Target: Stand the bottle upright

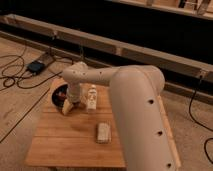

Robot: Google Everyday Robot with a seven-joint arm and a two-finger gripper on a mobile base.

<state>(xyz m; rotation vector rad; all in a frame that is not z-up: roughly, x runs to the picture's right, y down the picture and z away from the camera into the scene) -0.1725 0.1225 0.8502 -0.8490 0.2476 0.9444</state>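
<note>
The bottle is small and whitish, with a narrower cap at its top. It lies on the wooden table near the back, just right of a dark bowl. My gripper hangs at the end of the white arm, left of the bottle and over the bowl's near rim. It is open and holds nothing. A small gap separates it from the bottle.
A flat beige block lies on the table's middle right. My bulky white arm covers the table's right side. Black cables and a dark box lie on the floor to the left. A dark wall base runs behind.
</note>
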